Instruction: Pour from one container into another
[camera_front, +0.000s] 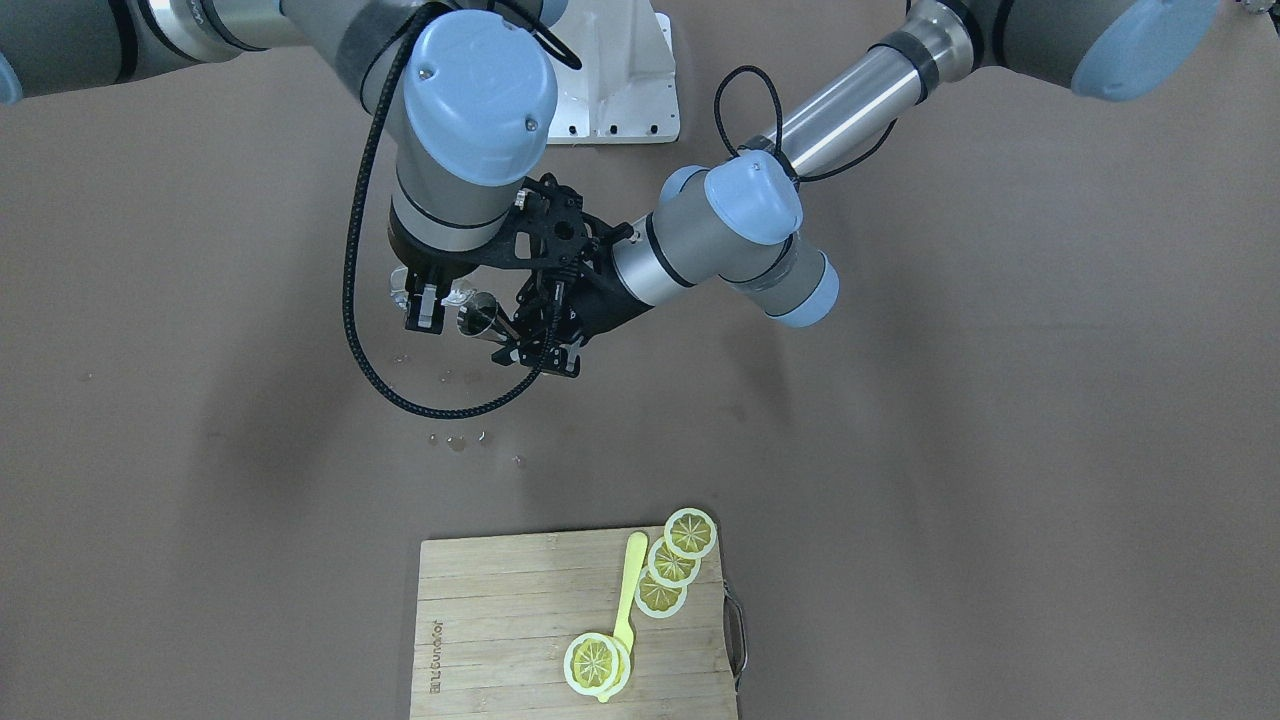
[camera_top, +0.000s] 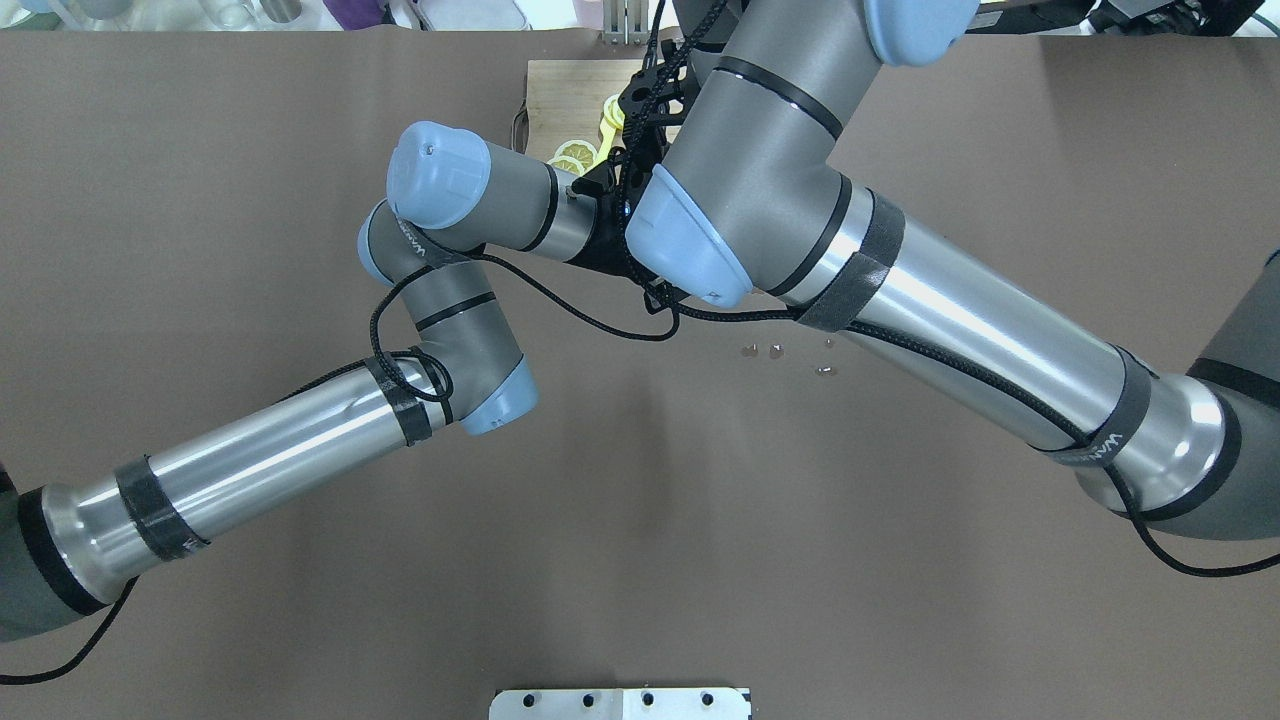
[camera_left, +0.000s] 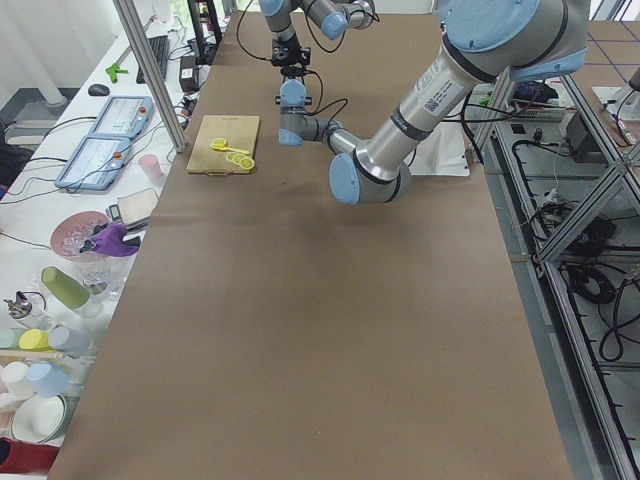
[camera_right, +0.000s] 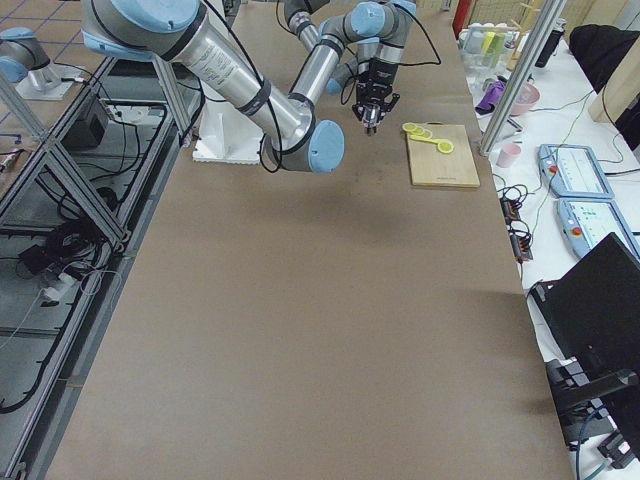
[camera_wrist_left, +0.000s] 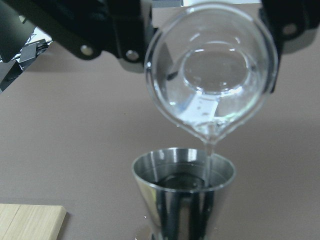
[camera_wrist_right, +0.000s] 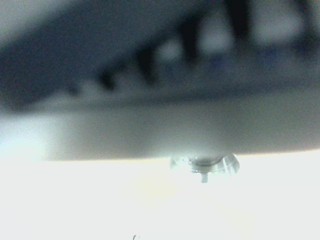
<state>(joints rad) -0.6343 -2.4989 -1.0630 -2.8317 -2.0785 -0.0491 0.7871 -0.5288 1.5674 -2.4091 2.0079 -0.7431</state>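
Observation:
My left gripper (camera_front: 530, 342) is shut on a steel jigger (camera_wrist_left: 182, 192), which stands upright low in the left wrist view. My right gripper (camera_front: 428, 305) is shut on a small clear glass beaker (camera_wrist_left: 210, 85), tilted with its spout over the jigger's rim. A thin stream of clear liquid runs from the spout into the jigger. In the front-facing view the jigger (camera_front: 482, 318) and the beaker (camera_front: 458, 297) meet between the two grippers, above the brown table. The right wrist view is blurred and shows only the beaker (camera_wrist_right: 205, 164). The overhead view hides both grippers behind the arms.
A wooden cutting board (camera_front: 500, 610) with lemon slices (camera_front: 690, 532) and a yellow spoon (camera_front: 630, 585) lies at the operators' side. Water drops (camera_front: 455, 441) dot the table below the grippers. The white base plate (camera_front: 620, 90) sits behind the arms. Cups and bowls (camera_left: 60, 290) crowd a side bench.

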